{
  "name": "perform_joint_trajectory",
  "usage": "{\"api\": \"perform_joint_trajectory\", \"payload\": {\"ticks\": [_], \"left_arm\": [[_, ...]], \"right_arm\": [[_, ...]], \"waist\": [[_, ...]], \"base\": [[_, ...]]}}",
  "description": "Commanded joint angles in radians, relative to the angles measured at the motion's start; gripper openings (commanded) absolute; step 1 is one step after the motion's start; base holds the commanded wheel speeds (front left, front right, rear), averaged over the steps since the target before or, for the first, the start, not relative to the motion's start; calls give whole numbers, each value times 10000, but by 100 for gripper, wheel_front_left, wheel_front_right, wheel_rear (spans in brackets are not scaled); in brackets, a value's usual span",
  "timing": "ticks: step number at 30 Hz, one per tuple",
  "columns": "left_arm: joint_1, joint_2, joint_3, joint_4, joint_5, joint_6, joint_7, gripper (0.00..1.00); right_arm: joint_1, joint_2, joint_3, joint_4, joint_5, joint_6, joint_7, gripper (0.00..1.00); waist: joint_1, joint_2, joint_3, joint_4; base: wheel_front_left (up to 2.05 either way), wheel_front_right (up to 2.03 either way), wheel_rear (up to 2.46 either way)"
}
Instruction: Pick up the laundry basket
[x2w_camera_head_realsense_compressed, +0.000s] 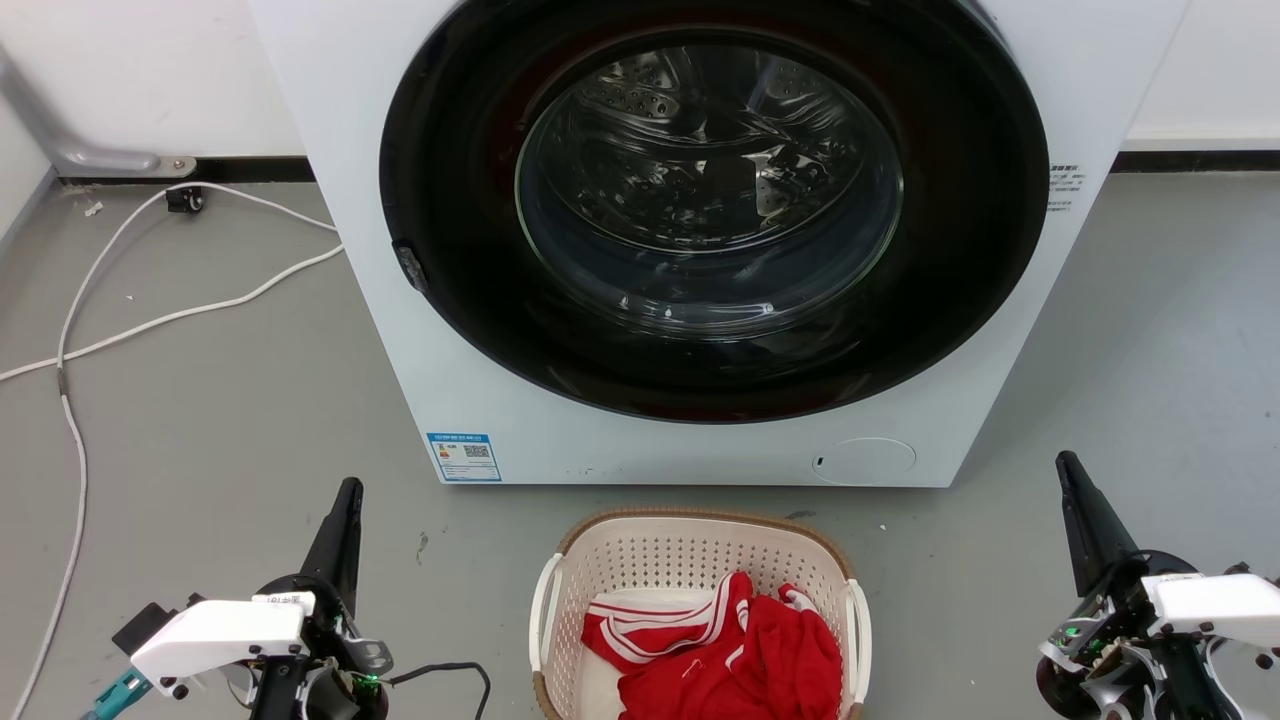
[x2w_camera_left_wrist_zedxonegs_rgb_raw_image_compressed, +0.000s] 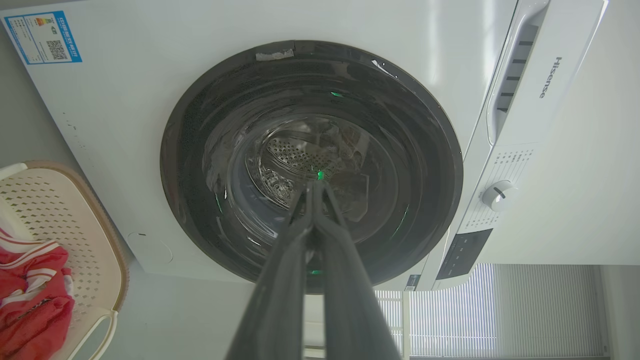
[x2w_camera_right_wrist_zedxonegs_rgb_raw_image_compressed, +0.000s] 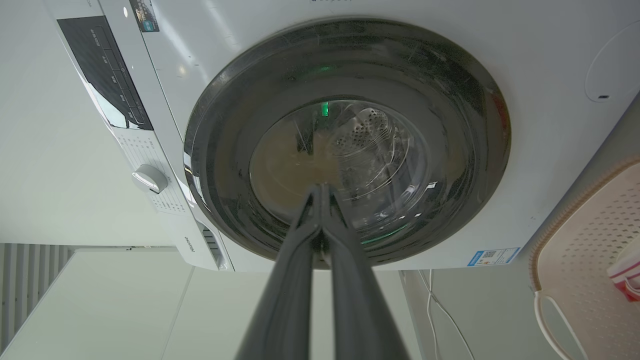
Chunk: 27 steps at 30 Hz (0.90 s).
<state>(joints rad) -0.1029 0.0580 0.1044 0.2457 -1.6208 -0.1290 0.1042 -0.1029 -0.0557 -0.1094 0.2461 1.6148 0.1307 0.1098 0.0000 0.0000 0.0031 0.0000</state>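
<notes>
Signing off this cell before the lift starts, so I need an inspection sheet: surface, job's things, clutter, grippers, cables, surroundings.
Surface: smooth grey floor.
Job's things: laundry basket on the floor before the washing machine, red-and-white clothing inside; not gripped.
Clutter: a few small specks on the floor.
Grippers: left gripper and right gripper shut, empty, either side of the basket, clear of it.
Cables: white cable loose on the floor, left of the machine.
Surroundings: machine door shut; white wall behind.
</notes>
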Motion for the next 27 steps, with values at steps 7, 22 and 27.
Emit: {"api": "perform_joint_trajectory", "payload": {"ticks": [7, 22, 27], "left_arm": [[-118, -13, 39, 15, 77, -33, 50, 0], [-12, -26, -372, -35, 80, 5, -264, 100], [-78, 21, -687, -97, 606, 2, -538, 100]], "right_arm": [[-129, 44, -19, 15, -70, 0, 21, 0], [133, 5, 131, -123, -201, 0, -275, 100], [190, -74, 256, -207, -633, 0, -554, 100]], "waist": [[0, 0, 0, 0], [0, 0, 9, 4], [0, 0, 9, 10]], "base": [[0, 0, 0], [0, 0, 0], [0, 0, 0]]}}
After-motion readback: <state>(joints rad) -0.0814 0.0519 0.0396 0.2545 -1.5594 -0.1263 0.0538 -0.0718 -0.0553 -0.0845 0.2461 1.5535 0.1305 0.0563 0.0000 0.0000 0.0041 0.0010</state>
